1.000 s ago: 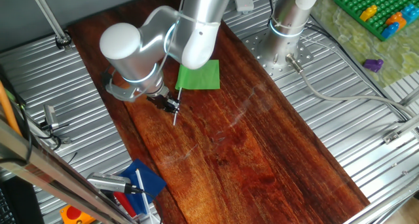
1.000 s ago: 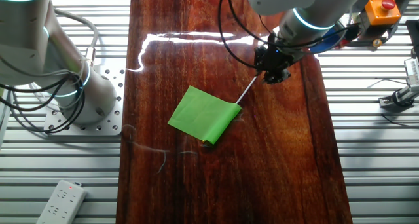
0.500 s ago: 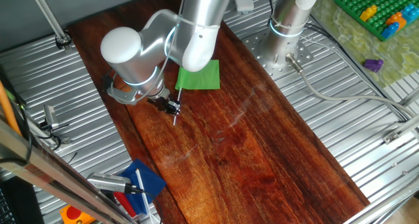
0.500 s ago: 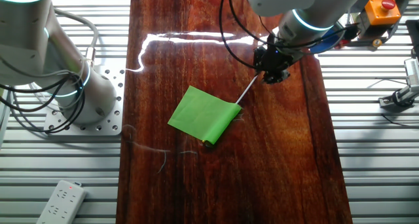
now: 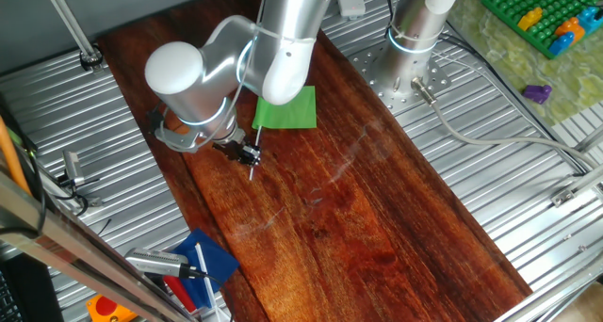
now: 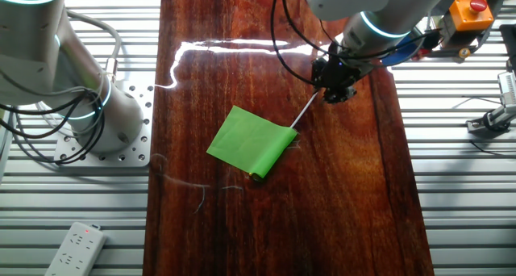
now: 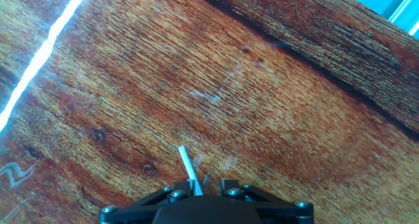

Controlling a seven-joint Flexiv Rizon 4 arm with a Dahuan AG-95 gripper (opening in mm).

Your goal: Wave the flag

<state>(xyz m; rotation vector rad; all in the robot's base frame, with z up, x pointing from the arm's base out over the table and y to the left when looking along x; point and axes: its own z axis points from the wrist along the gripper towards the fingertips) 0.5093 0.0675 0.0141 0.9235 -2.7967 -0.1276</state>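
The flag (image 6: 250, 140) is a bright green rectangle lying flat on the dark wooden board (image 6: 347, 195). Its thin white stick (image 6: 304, 112) runs up and right to my gripper (image 6: 333, 90). In one fixed view the green cloth (image 5: 285, 110) is partly hidden behind my arm, and the stick's end (image 5: 252, 169) pokes out below the gripper (image 5: 247, 154). In the hand view the white stick end (image 7: 185, 162) sticks out from between the jaws of the gripper (image 7: 200, 188), close above the wood. The gripper looks shut on the stick.
A second arm's base (image 6: 97, 106) stands on the metal table beside the board, also seen at the back (image 5: 415, 40). A green brick plate (image 5: 542, 16), a purple piece (image 5: 537, 93), blue tools (image 5: 203, 261), a power strip (image 6: 76, 245) and an orange button box (image 6: 468, 14) lie around.
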